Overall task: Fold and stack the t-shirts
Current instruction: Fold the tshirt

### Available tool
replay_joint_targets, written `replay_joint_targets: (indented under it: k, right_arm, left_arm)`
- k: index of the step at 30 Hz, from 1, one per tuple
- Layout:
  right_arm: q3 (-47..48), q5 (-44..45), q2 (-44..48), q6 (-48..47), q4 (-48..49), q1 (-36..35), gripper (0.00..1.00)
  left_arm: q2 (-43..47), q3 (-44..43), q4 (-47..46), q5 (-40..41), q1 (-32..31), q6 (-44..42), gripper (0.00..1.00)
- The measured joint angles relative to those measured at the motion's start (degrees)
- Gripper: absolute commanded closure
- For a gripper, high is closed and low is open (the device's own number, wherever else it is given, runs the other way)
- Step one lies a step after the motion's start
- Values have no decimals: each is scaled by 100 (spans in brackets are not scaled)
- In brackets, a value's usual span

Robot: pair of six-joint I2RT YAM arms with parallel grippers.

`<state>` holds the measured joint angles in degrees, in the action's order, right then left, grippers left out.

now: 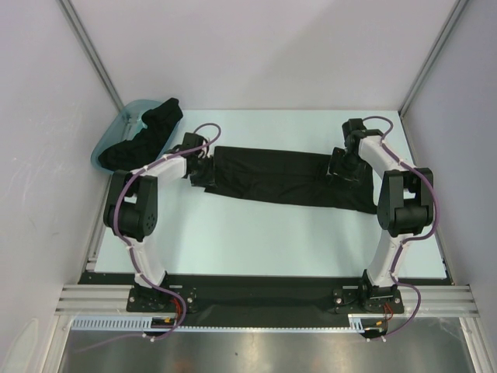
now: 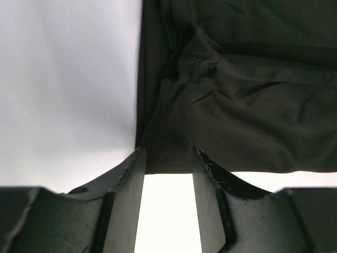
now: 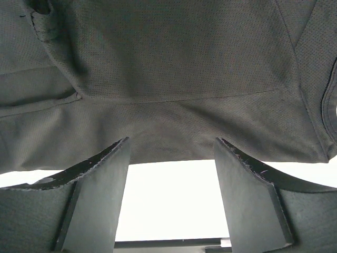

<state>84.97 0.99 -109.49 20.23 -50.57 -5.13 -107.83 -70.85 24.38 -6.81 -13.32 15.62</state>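
The left gripper is seen nearest, its jaws apart with bare bench showing in the gap and nothing clamped. The right gripper is likewise parted, more widely, and empty. The t-shirt being worked on is laid out as a long black band across the bench, nearer the far edge than the near one, running from left to right. Its left end lies at the left gripper's tips, where the cloth is bunched into creases beside a corner. Its right end lies just past the right gripper's tips, flatter, with a seam and a hem to be seen. Each gripper is thus held low at its own end of the band. The step is judged to be the next fold. It would be done well if both ends were pinched through all layers at matching points, then lifted and carried together, so that the edges are kept square and the left-hand creases are not folded in. More black t-shirts are heaped in a teal tub at the far left corner.
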Motion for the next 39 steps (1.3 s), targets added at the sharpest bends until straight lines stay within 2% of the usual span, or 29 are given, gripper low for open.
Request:
replay_joint_targets:
  k: [7,15,19,22,23,31,39]
  right_arm:
    - [0,-4,0,-26,7,0,30]
    - [0,-42,0,-50,9,0,30]
    - [0,-131,0,-50,11,0,31]
    - [0,-155,0,-48,13,0,30]
    - [0,-157,0,-46,13,0,30]
    - [0,-175,0,-33,15,0,30]
    - [-11,-186,0,37,68,0,30]
  left_arm:
    - [0,2,0,212,2,0,54]
    - [0,2,-11,199,0,0,63]
    - [0,2,-9,173,0,11,74]
    - [0,2,9,166,2,48,87]
    - [0,2,17,170,0,52,99]
    - [13,4,227,409,0,101,99]
    - [367,448,363,647,0,286,99]
